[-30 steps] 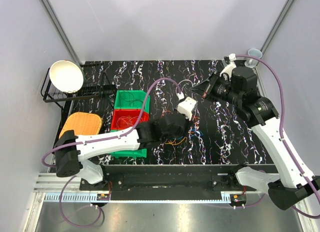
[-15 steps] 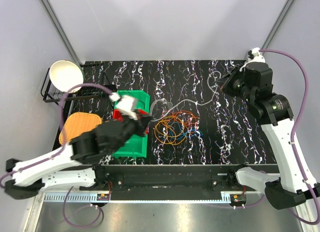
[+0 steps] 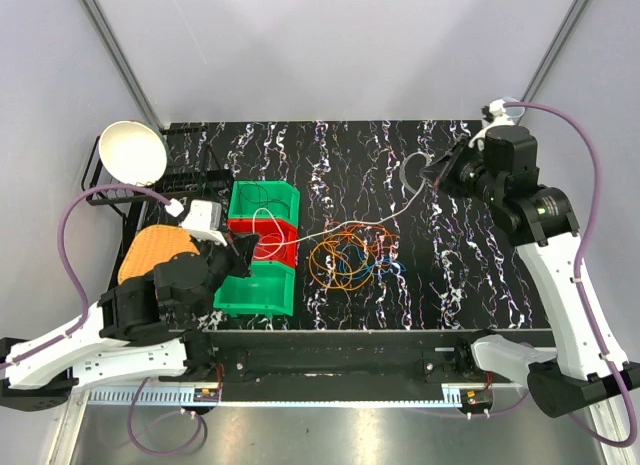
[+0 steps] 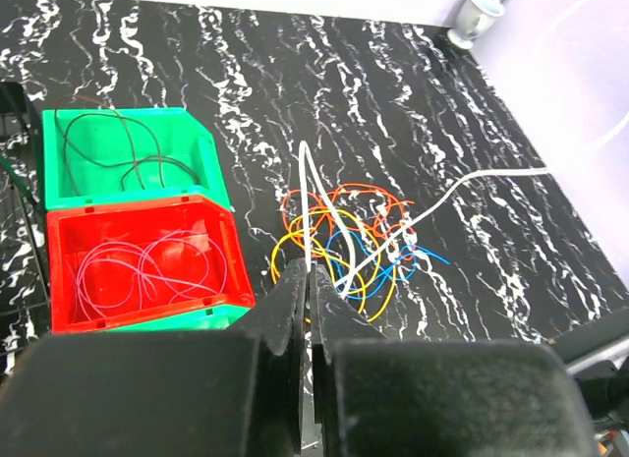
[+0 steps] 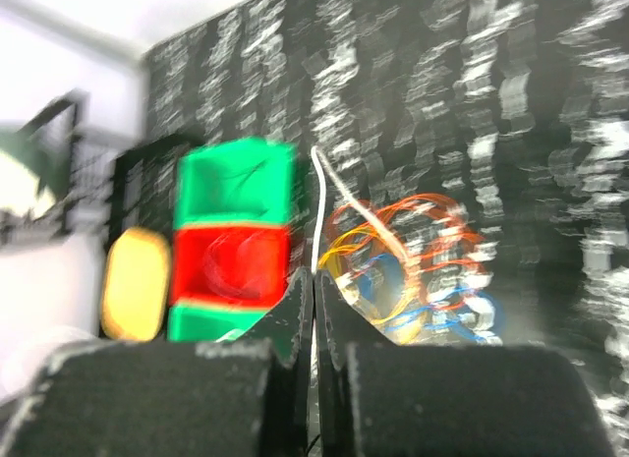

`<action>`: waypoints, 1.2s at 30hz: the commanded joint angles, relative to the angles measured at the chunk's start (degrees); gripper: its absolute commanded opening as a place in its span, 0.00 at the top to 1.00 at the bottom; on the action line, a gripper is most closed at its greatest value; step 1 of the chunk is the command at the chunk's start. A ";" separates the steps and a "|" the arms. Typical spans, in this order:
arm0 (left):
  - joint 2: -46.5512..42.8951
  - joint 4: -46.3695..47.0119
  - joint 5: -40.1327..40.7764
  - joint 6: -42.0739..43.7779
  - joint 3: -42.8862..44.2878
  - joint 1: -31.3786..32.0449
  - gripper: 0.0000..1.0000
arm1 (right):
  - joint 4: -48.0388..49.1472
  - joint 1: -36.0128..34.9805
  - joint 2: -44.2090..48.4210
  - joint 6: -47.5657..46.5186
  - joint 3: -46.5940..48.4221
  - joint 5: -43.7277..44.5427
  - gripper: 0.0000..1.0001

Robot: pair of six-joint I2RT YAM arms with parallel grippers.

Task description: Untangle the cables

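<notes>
Starting at the left, what is the left tool [image 3: 247, 250] doing?

It is hovering over the red bin [image 4: 138, 207], and its fingers [image 4: 285, 319] are pressing together on a white cable [image 3: 320, 230]. In the left wrist view the cable is rising from between them, bending sharply and running back down across the tangle.

What are the bins holding?

They are sitting in a row at the left of the bench [image 3: 450, 275]. The far green bin [image 4: 211, 157] is holding a dark wire, and the red one is holding pale pinkish loops.

Where are the other cables lying?

The tangle of cables [image 3: 348, 257], with its orange, yellow, red and blue loops, is lying on the bench just right of the bins, between the two tools. Neither tool is touching it. The white cable is crossing it on the way right.

And at the right?

The right tool [image 3: 438, 175] is hanging near the far right of the bench, well apart from the tangle. The right wrist view is coming out blurred, but the white cable is showing between its fingers [image 5: 295, 319], which are pinching together on it. So the cable is running in a shallow curve from one tool to the other.
</notes>
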State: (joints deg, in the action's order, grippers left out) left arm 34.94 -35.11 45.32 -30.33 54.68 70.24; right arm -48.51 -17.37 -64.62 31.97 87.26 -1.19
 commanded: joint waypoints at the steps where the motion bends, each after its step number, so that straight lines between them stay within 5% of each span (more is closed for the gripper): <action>1: 2.23 -0.31 3.19 -2.02 -0.27 0.16 1.00 | 9.04 -0.21 -1.21 1.34 -2.53 -21.09 1.00; 14: 22.88 -6.54 -3.65 -8.78 7.90 -8.44 1.00 | 17.57 -19.01 -8.67 1.96 -4.03 -23.77 1.00; 29: 17.09 -19.10 -7.44 -20.29 1.14 -15.48 1.00 | 25.75 -37.73 -20.62 4.77 -7.46 -19.64 1.00; 36: 16.04 -25.70 -6.74 -25.82 0.61 -15.92 1.00 | 27.68 -39.85 -26.34 6.44 -6.05 -18.85 1.00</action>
State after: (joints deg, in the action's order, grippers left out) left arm 52.42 -56.97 38.39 -51.35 55.88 54.63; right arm -24.88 -56.31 -89.36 36.86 78.13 -21.45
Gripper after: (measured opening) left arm 0.008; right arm 0.011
